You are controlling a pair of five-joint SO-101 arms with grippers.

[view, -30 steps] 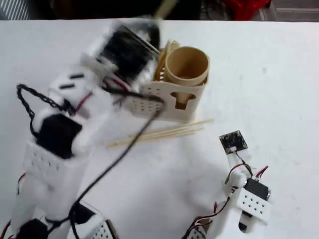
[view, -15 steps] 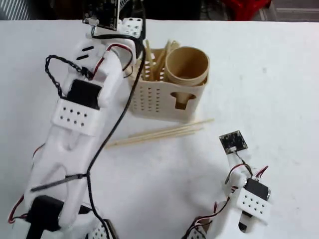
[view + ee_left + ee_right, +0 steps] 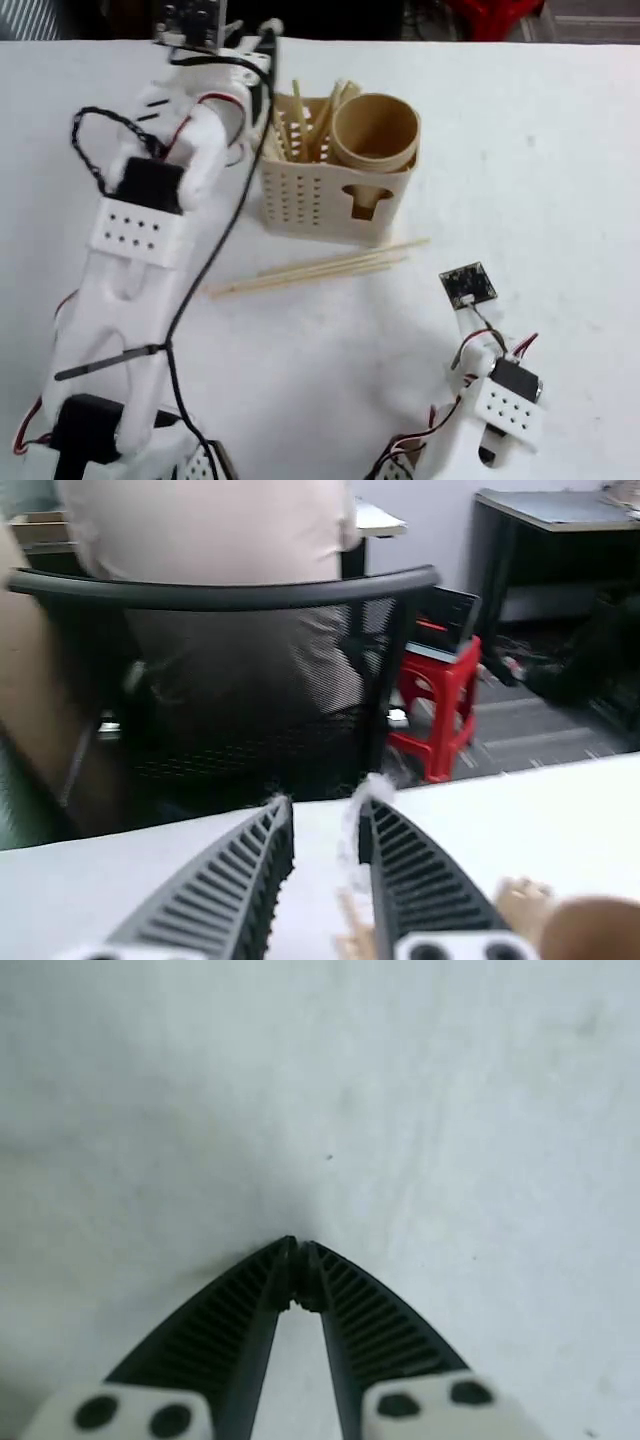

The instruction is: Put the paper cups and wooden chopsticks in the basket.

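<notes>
- Looking over the table from above, we find the left gripper [image 3: 322,805] at the table's far edge. Its two ribbed fingers [image 3: 245,875] are a narrow gap apart and we see nothing gripped between them.
- The basket [image 3: 300,205] stands just beside that gripper, toward the right arm's side and a little back toward the arm bases. It is not touching the gripper.
- A paper cup [image 3: 375,130] sits upright inside the basket, in the end farther from the left gripper.
- The standing chopsticks [image 3: 308,122] lean inside the basket in the end nearer the left gripper, between that gripper and the cup.
- The loose chopsticks [image 3: 320,268] lie in a bundle on the table [image 3: 560,150], outside the basket along the wall that faces the arm bases. They lie between the two grippers and well behind the left one. We cannot tell whether they touch the basket.
- The right gripper [image 3: 297,1250] points down at bare tabletop with its fingertips pressed together and nothing in them. It is well apart from the basket, and the loose chopsticks are the task things nearest it.
- Beyond the left gripper's tips we see a black mesh chair [image 3: 250,680] and a red stool [image 3: 450,695] off the table.
</notes>
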